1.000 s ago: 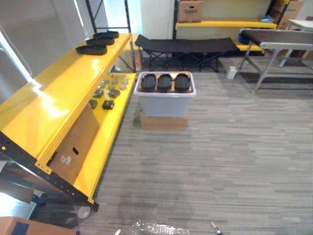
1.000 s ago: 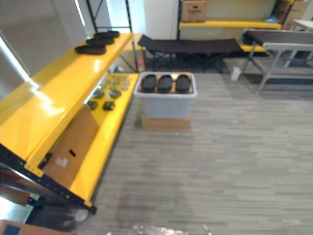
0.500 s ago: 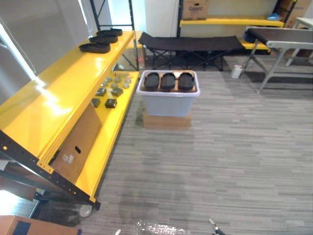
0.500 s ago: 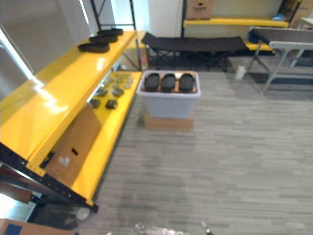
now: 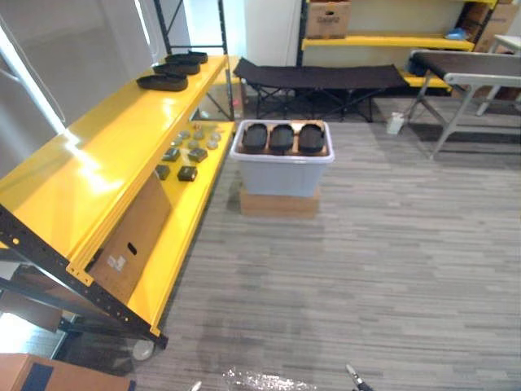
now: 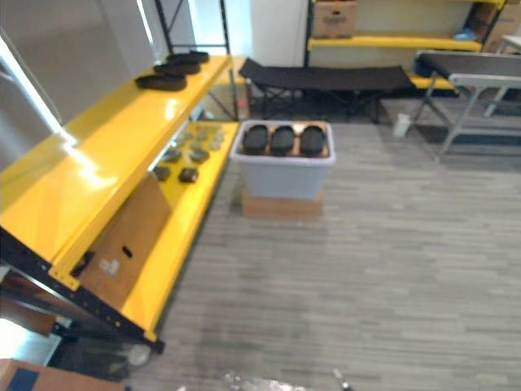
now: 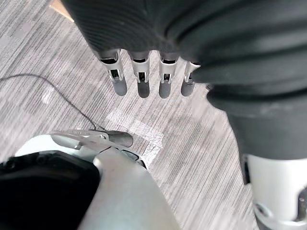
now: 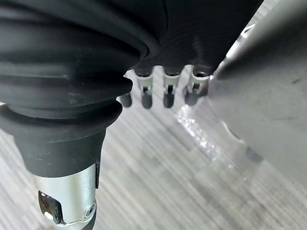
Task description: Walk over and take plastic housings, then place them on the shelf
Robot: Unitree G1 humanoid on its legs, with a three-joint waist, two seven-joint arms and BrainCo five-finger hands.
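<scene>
Three black housings (image 5: 282, 137) are sitting side by side in a pale bin (image 5: 282, 175), which is resting on a flat box (image 5: 277, 204) on the floor (image 5: 391, 244), just beside the yellow shelf (image 5: 98, 155). Three more housings (image 5: 172, 71) are lying at the far end of its top level. Small parts (image 5: 189, 153) are lying on the lower level. Left hand (image 7: 143, 81) is hanging over the floor, fingers straight, holding nothing. Right hand (image 8: 169, 93) is hanging likewise, fingers relaxed and empty.

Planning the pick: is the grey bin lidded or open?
Open. The grey bin has no lid; three black plastic housings lie side by side at its top, fully exposed from above.
</scene>
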